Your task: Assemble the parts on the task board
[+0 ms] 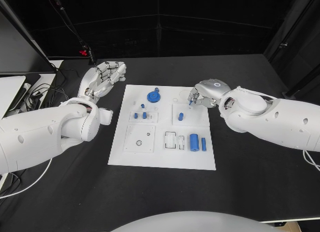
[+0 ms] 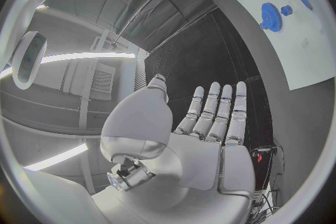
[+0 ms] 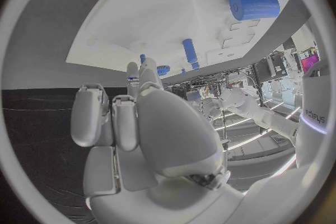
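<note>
Two glossy white arms had bulbous rounded shells dotted with small dark screw holes. Each ended in a hand: the left hand [image 1: 104, 77] with segmented white fingers, the right hand [image 1: 205, 92] with a smooth silver back bearing a small blue ring mark.

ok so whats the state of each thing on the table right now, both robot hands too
left robot hand: open, fingers straight, over the table beside the board
right robot hand: pinching a small blue part at the board's far right edge
blue gear: lying flat on the task board
large blue cylinder: lying on its side
</note>
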